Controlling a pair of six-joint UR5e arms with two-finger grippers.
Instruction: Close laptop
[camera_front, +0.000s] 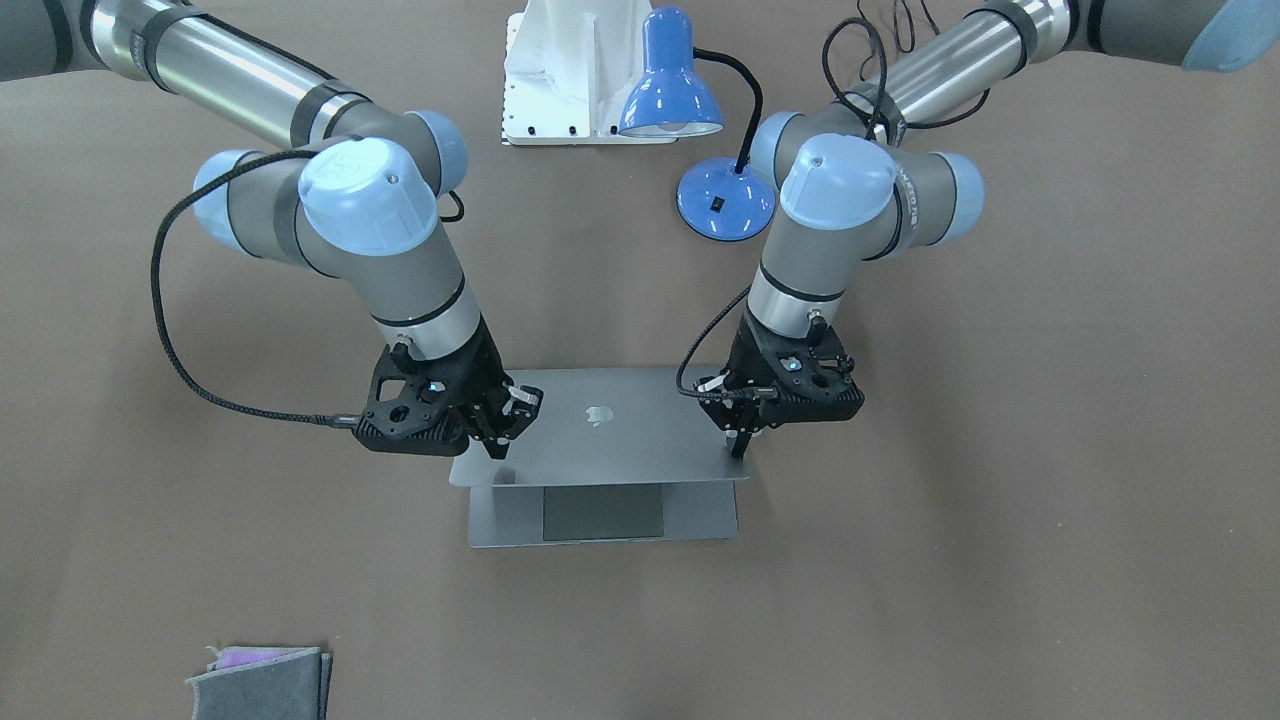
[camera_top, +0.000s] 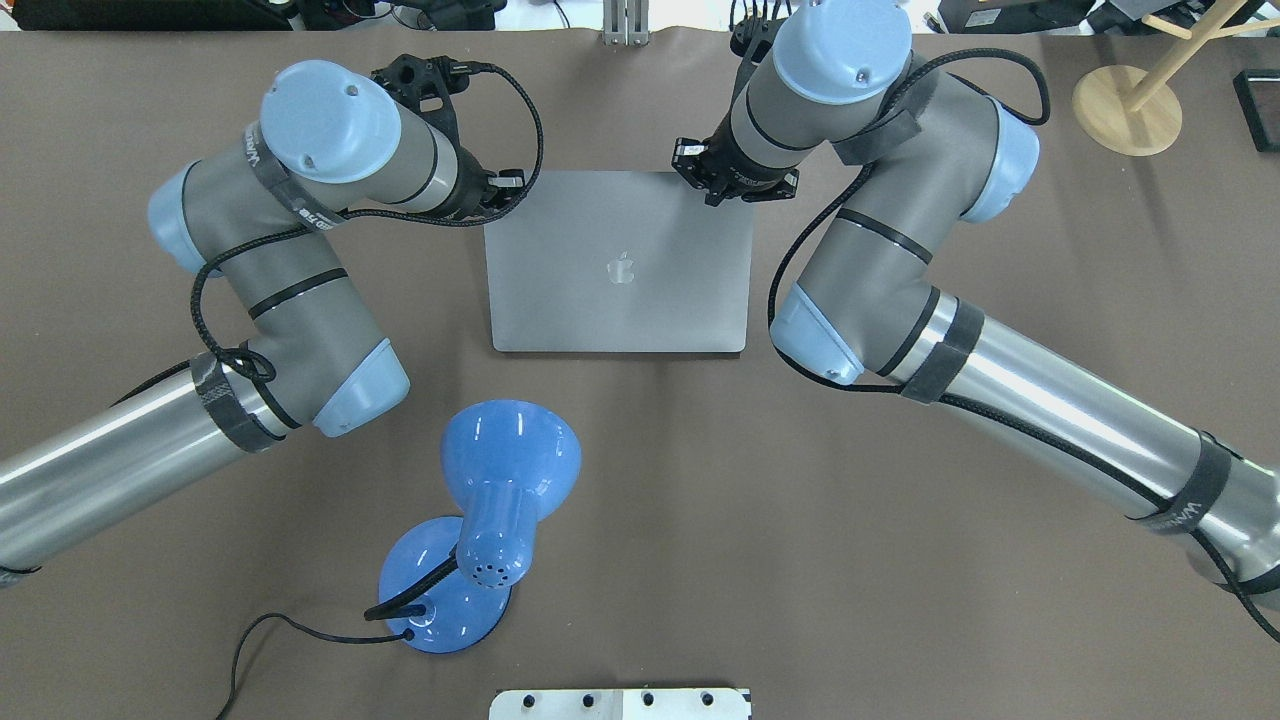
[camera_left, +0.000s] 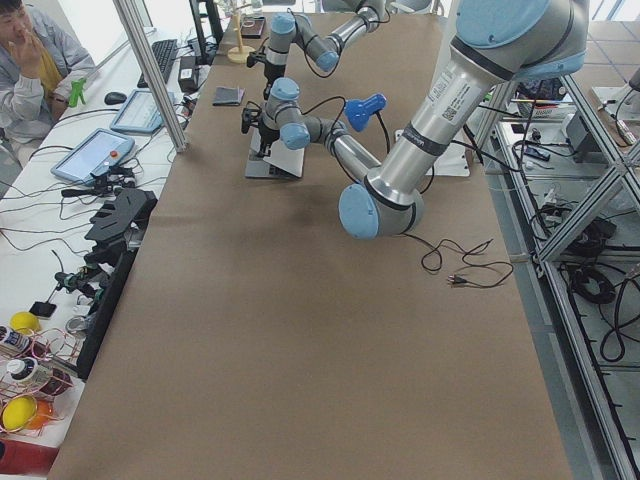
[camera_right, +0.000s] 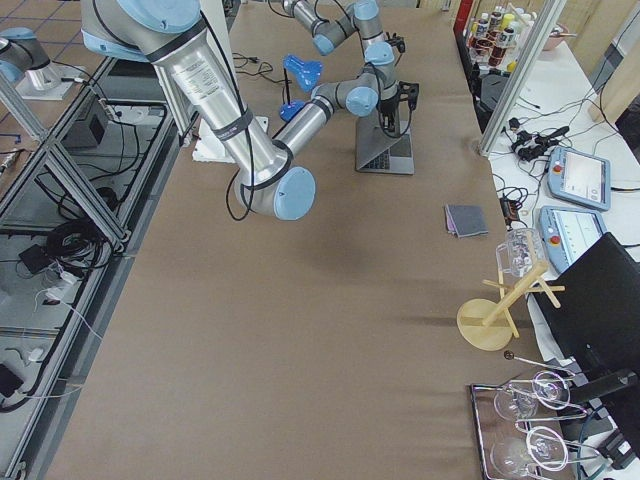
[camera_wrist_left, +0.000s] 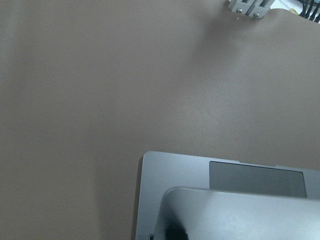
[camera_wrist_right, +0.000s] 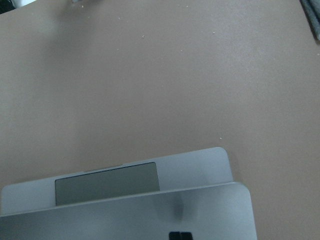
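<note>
Partly closed laptop (camera_front: 600, 430), left gripper (camera_front: 740, 447), right gripper (camera_front: 499, 443) at lid's free corners

A robotics lab: brown-covered test table (camera_left: 300, 350), aluminium framing (camera_left: 152, 75), cable-strewn side bench (camera_left: 40, 262) with teach pendants (camera_left: 92, 155), seated operator (camera_left: 30, 55).

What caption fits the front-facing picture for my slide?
Left gripper touches the half-shut laptop, right gripper just off it, lamp behind.

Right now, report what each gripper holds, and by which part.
Nothing looks clamped. The left gripper rests shut fingers on the outer face of the laptop lid, with the right gripper's just short of it, near its free-edge corners.
</note>
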